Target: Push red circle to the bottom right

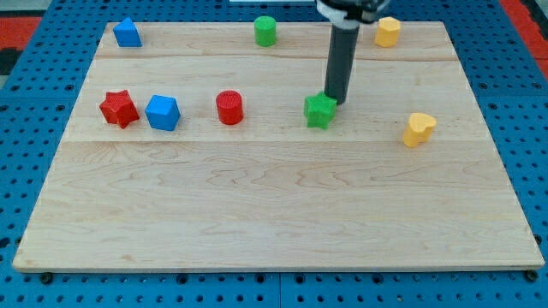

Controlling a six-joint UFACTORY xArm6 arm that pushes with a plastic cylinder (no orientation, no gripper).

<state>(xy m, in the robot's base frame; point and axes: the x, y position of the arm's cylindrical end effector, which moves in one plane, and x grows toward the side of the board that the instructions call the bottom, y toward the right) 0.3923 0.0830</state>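
Observation:
The red circle (pixel 229 108) stands on the wooden board (pixel 274 214), left of the middle. My tip (pixel 333 102) is to its right, well apart from it. The tip is just behind and to the right of the green star block (pixel 320 110), at its upper right edge; I cannot tell if it touches. The dark rod comes down from the view's top.
A red star (pixel 119 109) and a blue cube (pixel 162 113) stand at the left. A blue block (pixel 127 33), a green cylinder (pixel 265 31) and a yellow block (pixel 387 32) line the top edge. A yellow heart (pixel 419 129) sits at the right.

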